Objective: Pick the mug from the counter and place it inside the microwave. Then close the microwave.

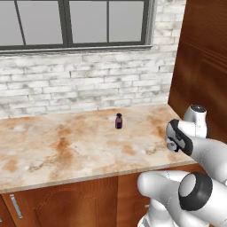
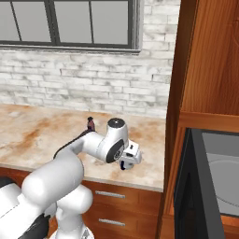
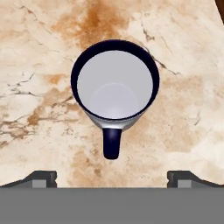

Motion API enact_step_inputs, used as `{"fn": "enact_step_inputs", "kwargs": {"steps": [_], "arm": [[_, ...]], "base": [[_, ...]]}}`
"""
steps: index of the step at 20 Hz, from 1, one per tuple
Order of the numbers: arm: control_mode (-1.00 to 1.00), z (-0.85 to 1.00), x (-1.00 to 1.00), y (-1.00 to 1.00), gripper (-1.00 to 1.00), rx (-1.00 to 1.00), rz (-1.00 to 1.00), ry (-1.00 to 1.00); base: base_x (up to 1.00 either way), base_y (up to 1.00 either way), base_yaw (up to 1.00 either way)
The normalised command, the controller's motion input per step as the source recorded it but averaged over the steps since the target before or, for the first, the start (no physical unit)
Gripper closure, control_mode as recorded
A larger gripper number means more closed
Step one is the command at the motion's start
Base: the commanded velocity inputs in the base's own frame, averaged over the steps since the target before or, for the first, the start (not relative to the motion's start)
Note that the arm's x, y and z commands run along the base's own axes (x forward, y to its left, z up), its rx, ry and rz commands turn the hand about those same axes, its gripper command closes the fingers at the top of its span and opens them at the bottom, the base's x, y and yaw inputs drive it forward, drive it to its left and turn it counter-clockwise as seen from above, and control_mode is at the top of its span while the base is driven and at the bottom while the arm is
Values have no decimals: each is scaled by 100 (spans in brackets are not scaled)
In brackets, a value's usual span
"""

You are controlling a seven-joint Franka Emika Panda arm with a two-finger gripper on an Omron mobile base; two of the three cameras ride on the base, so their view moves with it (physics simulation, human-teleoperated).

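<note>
My end effector points straight down at the mug, its two fingertips spread wide at the bottom of the hand view with nothing between them. The mug stands upright on the surface, white inside with a dark blue rim, its dark blue handle pointing toward the gap between my fingertips. Bare marble shows all around the mug; nothing touches it. From the right base view my end effector hangs over the surface near its front edge, close to the tall wooden cabinet.

A small dark purple bottle stands upright farther back on the surface, well apart from my hand, toward the white brick wall. A window with a dark frame sits above the wall.

To the right, past the wooden cabinet, the microwave is set low, its door swung open, the grey inside and part of the round turntable visible. The cabinet's side panel stands between the surface and the microwave.

I can read no writing or labels anywhere; the bottle is too small to tell.
</note>
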Motion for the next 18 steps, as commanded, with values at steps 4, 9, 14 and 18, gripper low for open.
{"fn": "enact_step_inputs", "kwargs": {"steps": [4, 9, 14, 18], "arm": [[-100, -12, 13, 0, -100, 0, 0, 0], [-100, -18, 6, 0, -100, 0, 0, 0], [-100, -14, 2, 0, -100, 0, 0, 0], [-100, -19, 3, 0, -100, 0, 0, 0]], "base": [[0, 0, 0], [0, 0, 0], [0, 0, 0], [0, 0, 0]]}}
